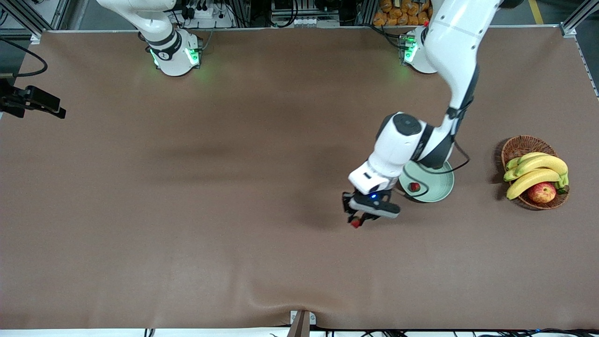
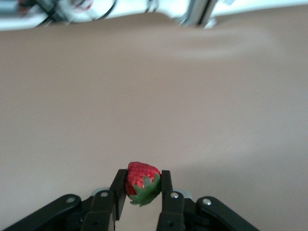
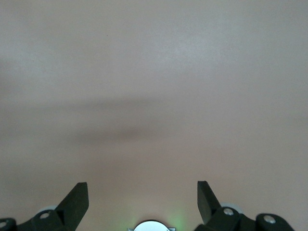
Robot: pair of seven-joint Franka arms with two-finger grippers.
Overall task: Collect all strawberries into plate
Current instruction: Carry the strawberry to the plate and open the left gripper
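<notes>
Nearest the front camera: left gripper [image 1: 359, 220], hanging over bare brown table [image 1: 187, 210] just off the plate [image 1: 440, 189], toward the right arm's end from it. Held strawberry [image 1: 356, 223] pinched between the two black fingers [image 2: 166, 185], jaws drawn nearly together on it, red tip out, green cap down toward the palm. Gripped across the body, probably so the berry can drop cleanly once the jaws part.

By size, then. Table first: wide, brown, wrinkled slightly at the edge closest to the camera. Left arm next, bent over the plate and hiding part of the rim, presumably because the reach runs straight across the plate. Wicker basket [image 1: 517, 150] with bananas [image 1: 538, 171] and an apple [image 1: 542, 192], well apart from the plate toward the left arm's end; no part of the job. Plate: pale mint, shallow, raised rim, likely enough to stop a berry rolling off. Second strawberry [image 1: 414, 187] already lying in the plate, near the rim facing the held one. Third berry not visible anywhere.

Right gripper [image 3: 143, 195] waiting over bare table, jaws spread wide, nothing between them.

Judged stage: carry underway, one berry delivered, one in hand, short move back over the plate needed before release.
</notes>
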